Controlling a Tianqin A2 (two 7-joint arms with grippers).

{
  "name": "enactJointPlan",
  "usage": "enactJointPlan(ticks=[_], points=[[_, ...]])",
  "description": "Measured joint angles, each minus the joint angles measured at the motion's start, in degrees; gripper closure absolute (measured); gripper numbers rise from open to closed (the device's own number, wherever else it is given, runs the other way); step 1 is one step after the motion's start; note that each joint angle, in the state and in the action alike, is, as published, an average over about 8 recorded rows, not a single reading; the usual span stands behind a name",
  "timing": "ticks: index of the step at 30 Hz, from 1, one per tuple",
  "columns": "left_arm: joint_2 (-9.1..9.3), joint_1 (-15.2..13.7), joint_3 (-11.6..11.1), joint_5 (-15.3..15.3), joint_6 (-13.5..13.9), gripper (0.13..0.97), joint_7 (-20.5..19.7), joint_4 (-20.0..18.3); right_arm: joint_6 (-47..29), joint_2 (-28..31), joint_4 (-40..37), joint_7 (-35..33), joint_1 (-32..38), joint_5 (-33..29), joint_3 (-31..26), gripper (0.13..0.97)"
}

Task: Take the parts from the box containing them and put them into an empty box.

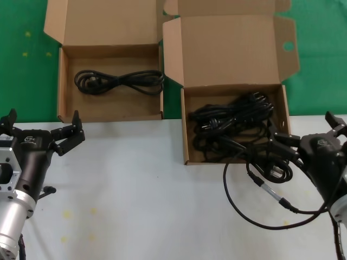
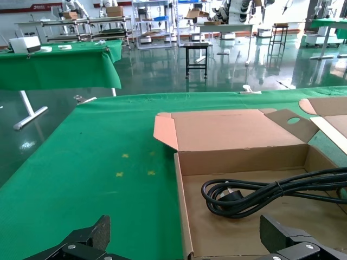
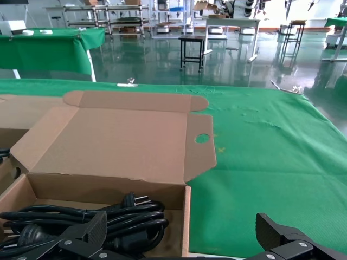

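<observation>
The carton with a round hole in its flap (image 1: 287,46) stands at the right and holds several black cord bundles (image 1: 233,127); they also show in the right wrist view (image 3: 108,214). One plug (image 1: 274,170) hangs over its front wall. The left carton (image 1: 62,81) holds one looped cord (image 1: 116,81), which also shows in the left wrist view (image 2: 260,189). My right gripper (image 1: 310,131) (image 3: 181,238) is open and empty at the right carton's front right corner. My left gripper (image 1: 42,123) (image 2: 184,238) is open and empty just in front of the left carton's front left corner.
The left carton sits on a green cloth, the right one partly on the cloth and partly on the white table (image 1: 135,179). My right arm's own black cable with a silver connector (image 1: 271,195) loops over the table in front of the right carton.
</observation>
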Motion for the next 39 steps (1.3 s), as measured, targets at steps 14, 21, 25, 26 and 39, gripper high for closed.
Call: enactJointPlan(ticks=[14,21,25,26,39], points=[[0.00,0.00,0.00,0.00,0.00,0.132,0.00,0.00,0.00,0.00,0.00,0.00,0.00,0.00,0.00,0.129],[0.00,0.00,0.00,0.00,0.00,0.132,0.00,0.00,0.00,0.00,0.00,0.00,0.00,0.00,0.00,0.129],[0.00,0.00,0.00,0.00,0.00,0.132,0.00,0.00,0.00,0.00,0.00,0.00,0.00,0.00,0.00,0.129],[0.00,0.00,0.00,0.00,0.00,0.132,0.00,0.00,0.00,0.00,0.00,0.00,0.00,0.00,0.00,0.129],[0.00,0.00,0.00,0.00,0.00,0.132,0.00,0.00,0.00,0.00,0.00,0.00,0.00,0.00,0.00,0.129]])
